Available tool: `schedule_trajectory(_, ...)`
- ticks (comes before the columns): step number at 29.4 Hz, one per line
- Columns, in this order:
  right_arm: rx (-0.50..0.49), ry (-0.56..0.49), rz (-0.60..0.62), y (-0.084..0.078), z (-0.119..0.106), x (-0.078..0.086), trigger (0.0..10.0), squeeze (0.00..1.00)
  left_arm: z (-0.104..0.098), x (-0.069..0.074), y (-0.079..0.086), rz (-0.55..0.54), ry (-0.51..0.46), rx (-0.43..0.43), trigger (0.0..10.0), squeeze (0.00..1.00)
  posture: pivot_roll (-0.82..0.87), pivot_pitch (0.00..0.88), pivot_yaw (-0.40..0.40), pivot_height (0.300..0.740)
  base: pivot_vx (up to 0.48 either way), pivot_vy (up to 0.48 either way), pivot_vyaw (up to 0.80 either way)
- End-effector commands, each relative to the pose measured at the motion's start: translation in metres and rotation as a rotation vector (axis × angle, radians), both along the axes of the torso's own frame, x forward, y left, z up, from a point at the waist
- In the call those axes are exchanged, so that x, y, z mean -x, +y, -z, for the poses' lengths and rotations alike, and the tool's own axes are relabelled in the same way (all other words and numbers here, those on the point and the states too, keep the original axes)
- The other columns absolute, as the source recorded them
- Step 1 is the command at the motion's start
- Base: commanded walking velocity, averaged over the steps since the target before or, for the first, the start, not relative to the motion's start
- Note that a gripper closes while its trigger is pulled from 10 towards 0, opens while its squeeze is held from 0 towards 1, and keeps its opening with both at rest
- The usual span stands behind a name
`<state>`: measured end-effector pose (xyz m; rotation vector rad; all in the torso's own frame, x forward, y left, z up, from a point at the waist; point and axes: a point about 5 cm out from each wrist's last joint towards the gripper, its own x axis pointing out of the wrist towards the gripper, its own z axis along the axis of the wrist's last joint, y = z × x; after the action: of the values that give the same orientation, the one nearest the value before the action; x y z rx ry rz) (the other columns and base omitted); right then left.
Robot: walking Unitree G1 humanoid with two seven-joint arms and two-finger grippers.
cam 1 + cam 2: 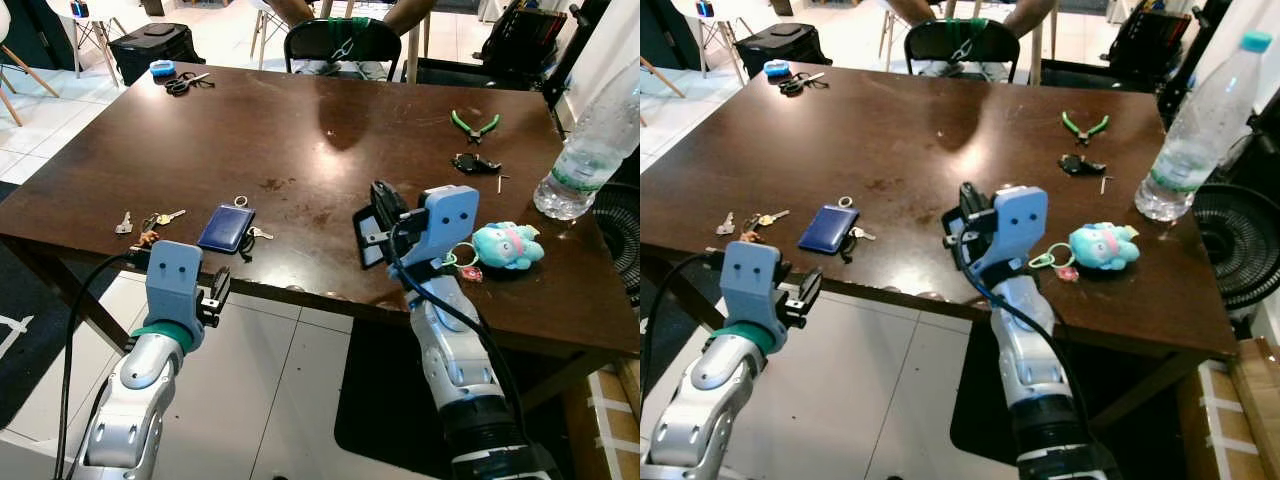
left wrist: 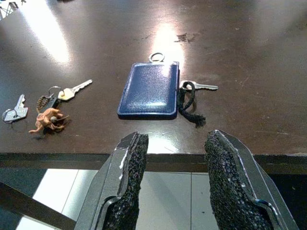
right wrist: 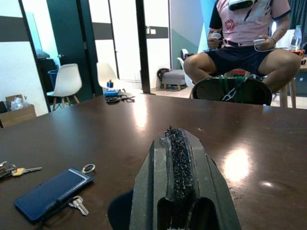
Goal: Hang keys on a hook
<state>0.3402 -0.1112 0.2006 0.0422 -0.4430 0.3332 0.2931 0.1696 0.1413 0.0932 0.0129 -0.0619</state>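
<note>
The left hand (image 1: pixel 222 290) is hovering released at the lower left, just off the table (image 1: pixel 330 150) edge. The right hand (image 1: pixel 378 228) is hovering clenched over the table at center. The keys (image 1: pixel 150 225) are lying at left beside a blue card holder (image 1: pixel 227 227). A person (image 3: pixel 244 43) is sitting at the top.

Left gripper (image 2: pixel 175 177) agape, right gripper (image 3: pixel 178 158) closed.

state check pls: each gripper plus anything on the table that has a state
left gripper: open, empty, at the near table edge, short of the blue card holder.
right gripper: shut, holding a flat dark object, over the table.
blue card holder: flat, a key beside it.
key bunch: flat, loose.
water bottle: upright, capped.
green pliers: handles apart.
scissors: flat.
plush keychain: on its side.
</note>
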Motion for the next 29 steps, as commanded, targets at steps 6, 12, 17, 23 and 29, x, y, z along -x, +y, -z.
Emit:
schedule_trajectory(6, 0.023, 0.012, -0.002, 0.0, 0.004, 0.003, 10.0, 0.0, 0.004, 0.002, 0.003, -0.009, 0.008, 0.002, 10.0, 0.0, -0.03, 0.045, 0.108, 0.74, 0.0, 0.0, 0.0)
schedule_trajectory(12, 0.049, 0.04, -0.003, 0.0, 0.012, 0.003, 10.0, 0.0, 0.004, 0.003, 0.002, -0.007, 0.004, 0.001, 10.0, 0.0, -0.03, 0.052, 0.107, 0.74, 0.0, 0.0, 0.0)
schedule_trajectory(17, 0.129, 0.019, -0.024, 0.003, 0.014, 0.008, 10.0, 0.0, 0.004, 0.003, 0.003, -0.005, 0.005, -0.004, 10.0, 0.0, -0.03, 0.056, 0.11, 0.74, 0.0, 0.0, 0.0)
schedule_trajectory(23, 0.15, 0.183, 0.078, -0.012, 0.033, 0.0, 10.0, 0.0, 0.004, 0.004, 0.003, -0.004, 0.007, -0.004, 10.0, 0.0, -0.03, 0.062, 0.11, 0.74, 0.0, 0.0, 0.0)
schedule_trajectory(29, 0.193, 0.249, 0.098, -0.018, 0.044, -0.004, 10.0, 0.0, 0.003, 0.004, 0.003, -0.004, 0.007, -0.002, 10.0, 0.0, -0.03, 0.064, 0.111, 0.74, 0.0, 0.0, 0.0)
